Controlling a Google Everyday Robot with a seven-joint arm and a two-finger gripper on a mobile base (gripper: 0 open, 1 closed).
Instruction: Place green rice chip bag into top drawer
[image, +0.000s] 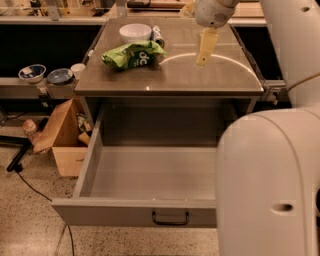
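The green rice chip bag lies crinkled on the left part of the counter top, just in front of a white bowl. The top drawer is pulled fully out below the counter, and its grey inside holds nothing. My gripper hangs over the counter to the right of the bag, well apart from it, its yellowish fingers pointing down with nothing seen between them. My white arm fills the right side of the view and hides the drawer's right end.
A small silver can stands beside the bowl, behind the bag. A brown cardboard box sits on the floor left of the drawer. Bowls and a cup rest on a low shelf at the left.
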